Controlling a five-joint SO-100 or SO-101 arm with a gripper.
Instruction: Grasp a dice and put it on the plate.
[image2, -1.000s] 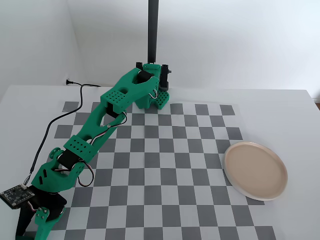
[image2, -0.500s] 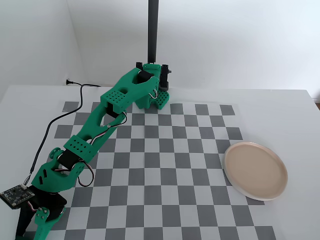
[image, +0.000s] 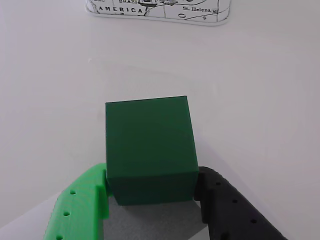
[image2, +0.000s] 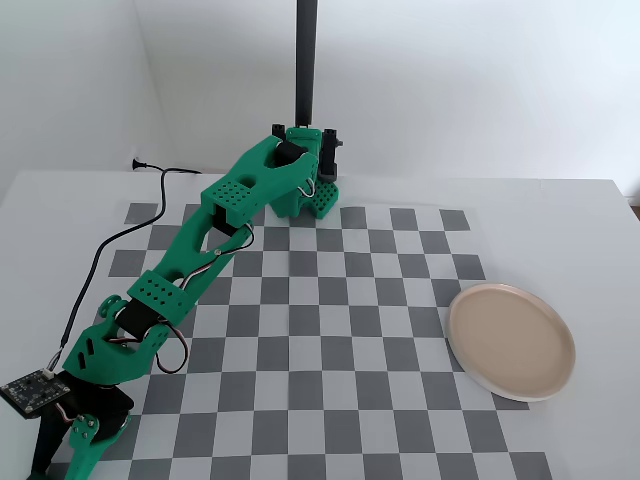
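In the wrist view the dark green dice (image: 149, 147) sits between my bright green finger (image: 82, 205) and my black finger (image: 227, 205). Both touch its lower sides, so the gripper (image: 152, 181) is shut on it. A grey checker square and white surface show beneath. In the fixed view the arm stretches to the mat's lower left corner. There the gripper (image2: 65, 445) is tilted and the dice is out of view. The beige-pink plate (image2: 512, 340) lies empty at the right of the checker mat, far from the gripper.
A map-printed item (image: 160, 10) lies at the top of the wrist view. The arm base (image2: 300, 190) and a black post (image2: 305, 60) stand at the back of the checker mat (image2: 330, 330). A black cable (image2: 100, 260) runs along the left. A small circuit board (image2: 30, 390) rides on the wrist.
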